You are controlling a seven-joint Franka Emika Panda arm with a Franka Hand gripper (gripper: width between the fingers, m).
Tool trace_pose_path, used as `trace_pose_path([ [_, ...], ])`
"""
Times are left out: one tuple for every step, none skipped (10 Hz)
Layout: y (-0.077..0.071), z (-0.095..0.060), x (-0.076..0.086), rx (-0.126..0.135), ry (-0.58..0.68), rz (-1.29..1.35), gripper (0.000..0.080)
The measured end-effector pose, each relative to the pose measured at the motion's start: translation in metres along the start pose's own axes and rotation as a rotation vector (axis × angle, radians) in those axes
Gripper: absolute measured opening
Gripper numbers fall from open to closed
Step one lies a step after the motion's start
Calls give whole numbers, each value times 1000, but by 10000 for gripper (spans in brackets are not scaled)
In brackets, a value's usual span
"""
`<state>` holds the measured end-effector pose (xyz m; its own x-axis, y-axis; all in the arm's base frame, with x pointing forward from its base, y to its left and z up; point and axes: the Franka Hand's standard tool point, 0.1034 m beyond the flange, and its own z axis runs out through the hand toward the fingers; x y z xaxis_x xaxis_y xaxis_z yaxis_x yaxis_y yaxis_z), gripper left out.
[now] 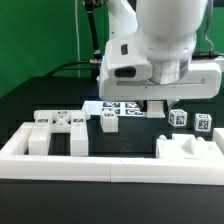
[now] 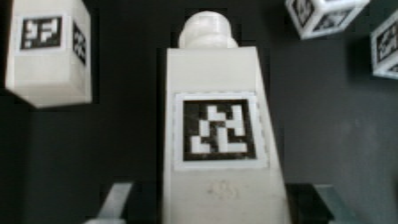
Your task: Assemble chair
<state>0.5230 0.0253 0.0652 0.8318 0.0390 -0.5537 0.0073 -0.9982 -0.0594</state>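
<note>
- The tool [image 2: 214,203] is partly closed, its two fingers pressed against the sides of a chair post [image 2: 217,110] near one end. With the grip that far from the post's middle, the post may pivot or sag.
- The rounded peg [image 2: 208,28] points away from the tool, and any tilt could make it miss its socket.
- A tagged white block [image 2: 50,50] lies just beside the post and tagged cubes [image 2: 331,16] lie near the peg, so a swing could knock them.
- The tool sits low over the counter [image 1: 25,112] by the marker board [image 1: 118,107]. I cannot tell whether the post is lifted, and dragging it could snag it.
</note>
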Motion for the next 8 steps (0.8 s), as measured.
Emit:
trace_pose_path([
  [-1, -11, 0, 0, 22, -1, 291],
  [-2, -26, 4, -1, 83, -4, 291],
  [-2, -42, 4, 0, 135, -4, 291],
  [-3, -55, 7, -1, 219, -3, 291],
  [-3, -63, 9, -4, 288, -3, 291],
  [-2, -63, 12, -8, 350, -2, 291],
  [0, -64, 17, -13, 438, 0, 291],
  [1, -64, 17, -18, 502, 2, 291],
])
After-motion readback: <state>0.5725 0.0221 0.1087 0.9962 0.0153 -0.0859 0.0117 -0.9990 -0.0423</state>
